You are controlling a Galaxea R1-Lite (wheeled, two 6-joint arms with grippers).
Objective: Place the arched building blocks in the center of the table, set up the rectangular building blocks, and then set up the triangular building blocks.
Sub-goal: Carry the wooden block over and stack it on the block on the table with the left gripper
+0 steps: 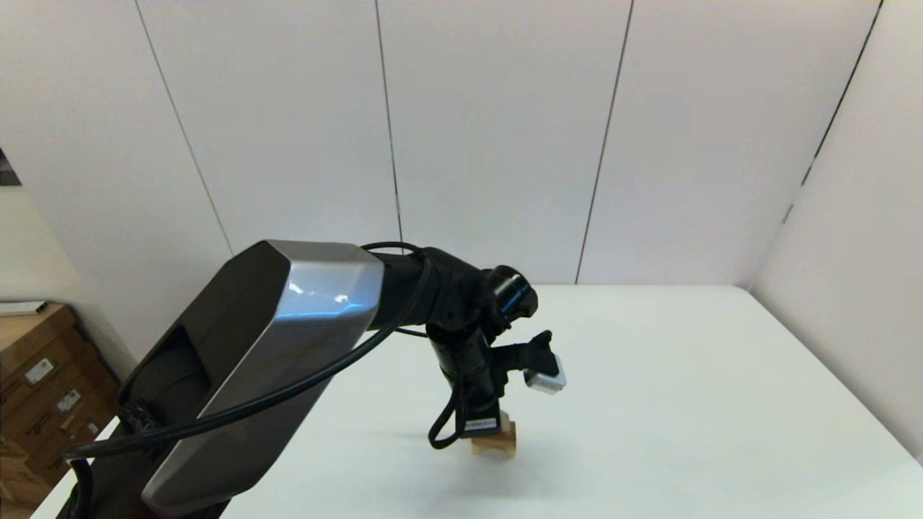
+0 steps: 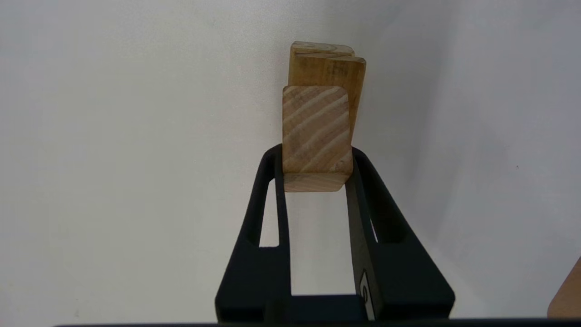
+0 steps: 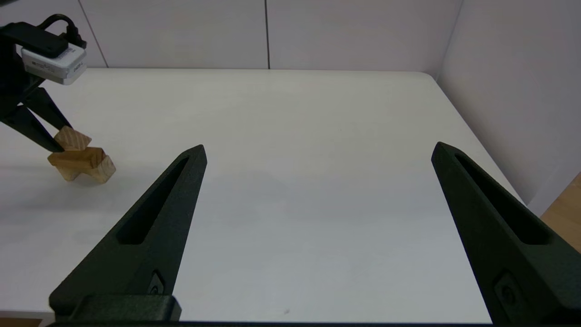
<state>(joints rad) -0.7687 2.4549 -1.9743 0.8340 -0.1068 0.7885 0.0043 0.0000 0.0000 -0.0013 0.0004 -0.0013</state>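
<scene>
Left gripper [image 2: 316,165] clamps the striped-grain triangular building blocks [image 2: 316,129] above stacked blocks.

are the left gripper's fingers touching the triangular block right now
Touching. The left wrist view shows the left gripper with both fingers pressed against the sides of the triangular block, no gap on either side.
</scene>
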